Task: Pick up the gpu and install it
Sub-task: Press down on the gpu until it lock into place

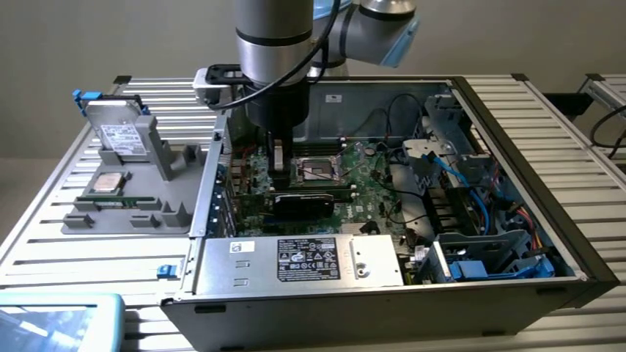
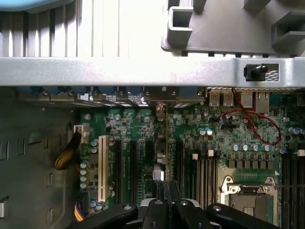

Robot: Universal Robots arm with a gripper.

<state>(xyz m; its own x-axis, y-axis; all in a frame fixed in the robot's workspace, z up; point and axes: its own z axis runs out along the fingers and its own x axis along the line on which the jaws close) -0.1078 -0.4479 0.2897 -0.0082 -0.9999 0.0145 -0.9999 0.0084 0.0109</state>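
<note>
- One arm is at work, reaching down into the open computer case (image 1: 547,220) over the part of the motherboard (image 1: 333,198) toward the exterior view's left.
- The gripper (image 2: 164,202) is closed down tight, its fingers pinched together above the top edge of a thin upright card.
- That card looks to be the gpu (image 2: 161,148): in the wrist view it is seen edge-on, a narrow strip running straight away from the fingertips toward the rear wall of the case.
- The key relation: the card stands directly below the gripper, its long axis in line with the expansion slots (image 2: 128,167), which run parallel to it on either side. The white slot (image 2: 101,167) lies further off to one side.
- The card's far end meets the metal bracket area (image 2: 162,98) at the case wall; whether its lower edge is seated in a slot I cannot tell.
- In the exterior view the card itself is visible just below the gripper body (image 1: 278,117).
- Outside the case, on the exterior view's left, a grey parts holder (image 1: 127,213) carries a silver hard drive (image 1: 119,132); it plays no part here.
</note>
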